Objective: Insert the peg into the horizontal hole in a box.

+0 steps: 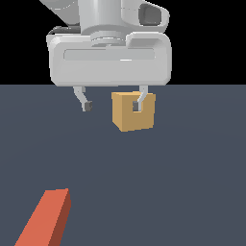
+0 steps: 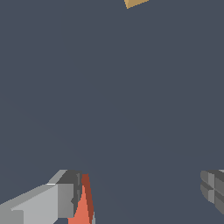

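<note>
The pincer [image 1: 113,104] is hanging spread wide and released, upper centre of the frame. The box [image 1: 133,112] is sitting behind one finger, its hole probably hidden. The peg [image 1: 46,219] is lying lower left on the desk [image 1: 182,182].

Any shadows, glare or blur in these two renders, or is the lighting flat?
Exterior view: flat lighting, no cast shadows under the box or peg; faces differ only by shading; black void above the floor. Wrist view: equally flat, sharp but blocky edges on the claw; no glare or blur.
</note>
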`<state>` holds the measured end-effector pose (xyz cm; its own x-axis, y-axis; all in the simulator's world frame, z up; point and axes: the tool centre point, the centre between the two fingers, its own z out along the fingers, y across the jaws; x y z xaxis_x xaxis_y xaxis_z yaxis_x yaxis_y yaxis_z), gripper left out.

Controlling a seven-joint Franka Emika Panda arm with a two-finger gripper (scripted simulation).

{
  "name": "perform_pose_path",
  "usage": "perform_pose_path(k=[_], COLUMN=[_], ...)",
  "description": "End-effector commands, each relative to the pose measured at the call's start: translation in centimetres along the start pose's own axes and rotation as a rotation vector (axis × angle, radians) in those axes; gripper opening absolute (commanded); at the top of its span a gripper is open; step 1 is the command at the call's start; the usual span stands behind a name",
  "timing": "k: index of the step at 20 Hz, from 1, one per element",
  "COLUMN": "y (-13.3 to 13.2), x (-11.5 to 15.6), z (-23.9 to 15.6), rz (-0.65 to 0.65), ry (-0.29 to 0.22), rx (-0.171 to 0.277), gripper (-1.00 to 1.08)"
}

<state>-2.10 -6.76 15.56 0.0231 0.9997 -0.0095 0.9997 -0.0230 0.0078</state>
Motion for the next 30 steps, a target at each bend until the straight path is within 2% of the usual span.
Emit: perform_pose_path(k=[1,13,18,24,30], y=[-0.8,-4.8,-5.9,-6.5,-6.7], x=[-1.8,-12.5,-16.2,-19.1,-20.3], z=[0.8,5.5,7.1,8.4,8.9], rz=[-0.012,-0.089,-0.115,-0.136,-0.144], ry=[0.001,0.006,0.008,0.009,0.010], rx=[0.001,0.004,0.006,0.007,0.007], gripper=[1.00,1.00,1.00,1.00,1.00])
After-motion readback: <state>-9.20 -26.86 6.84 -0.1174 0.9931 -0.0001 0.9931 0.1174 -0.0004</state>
